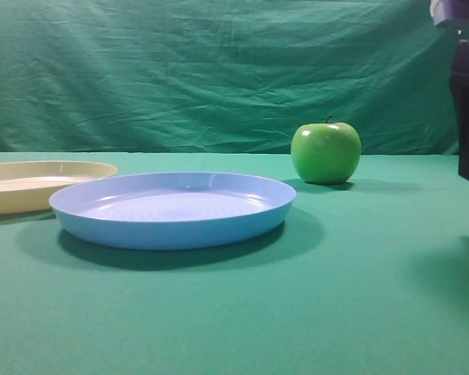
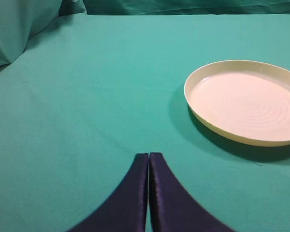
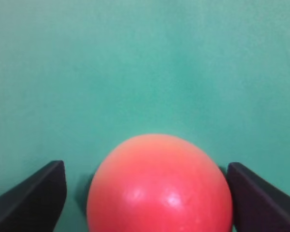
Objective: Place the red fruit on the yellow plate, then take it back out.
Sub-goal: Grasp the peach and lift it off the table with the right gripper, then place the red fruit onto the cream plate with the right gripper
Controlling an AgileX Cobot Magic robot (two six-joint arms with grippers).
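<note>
Nearest, my right gripper (image 3: 145,193): jaws spread either side of the fruit (image 3: 159,186) on the cloth, left jaw clear of it, right jaw close; no firm hold that I see. Left gripper (image 2: 149,193): closed, empty. Yellow plate (image 2: 246,101) beyond: bare. Both steps seem outstanding.

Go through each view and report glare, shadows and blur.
Exterior high: sharp, blue plate casts a soft shadow, green apple shows a small highlight. Left wrist: crisp, yellow plate shadowed along its near rim. Right wrist: soft focus, red fruit carries small glare spots.
</note>
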